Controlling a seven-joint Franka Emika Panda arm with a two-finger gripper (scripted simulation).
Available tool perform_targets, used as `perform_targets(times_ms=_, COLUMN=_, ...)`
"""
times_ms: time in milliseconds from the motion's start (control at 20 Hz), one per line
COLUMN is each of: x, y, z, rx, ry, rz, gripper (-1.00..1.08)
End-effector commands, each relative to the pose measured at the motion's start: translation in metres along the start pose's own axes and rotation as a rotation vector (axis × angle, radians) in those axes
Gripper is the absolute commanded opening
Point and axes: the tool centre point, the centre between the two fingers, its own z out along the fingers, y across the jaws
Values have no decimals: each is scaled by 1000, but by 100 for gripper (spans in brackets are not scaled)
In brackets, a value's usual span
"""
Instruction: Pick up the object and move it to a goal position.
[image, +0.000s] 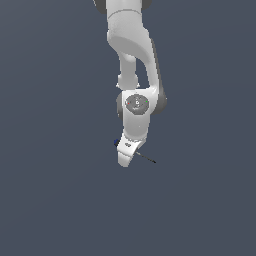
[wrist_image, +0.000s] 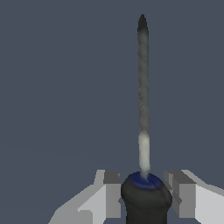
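Note:
The screwdriver (wrist_image: 145, 199) has a dark blue-and-black handle and a thin dark shaft (wrist_image: 143, 87) pointing straight away from the wrist. My white gripper (wrist_image: 144, 186) is shut on the handle, with one finger (wrist_image: 112, 192) pressed against each side. In the exterior view the gripper (image: 125, 158) hangs from the arm at the middle of the picture. The handle's blue end (image: 116, 142) pokes out on the exterior view's left, and the shaft (image: 146, 158) sticks out down and to the right. I cannot tell whether the screwdriver touches the surface. No goal marker is in view.
The white arm (image: 132, 50) comes down from the top middle of the exterior view. A plain dark grey-blue surface (image: 50, 200) fills the rest of both views.

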Motion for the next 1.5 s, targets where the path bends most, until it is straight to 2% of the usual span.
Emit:
perform_targets(times_ms=0, x=-12, y=16, z=-20, rx=-1, ry=1, rz=0, gripper=-100)
perform_targets(times_ms=750, x=-81, y=116, z=-137, rx=0, ry=2, rz=0, gripper=-100)
perform_targets(times_ms=1150, x=-105, y=153, z=-177, rx=-1, ry=1, rz=0, gripper=-100)
perform_targets(times_ms=1450, x=-115, y=171, z=-196, rx=-1, ry=1, rz=0, gripper=-100)
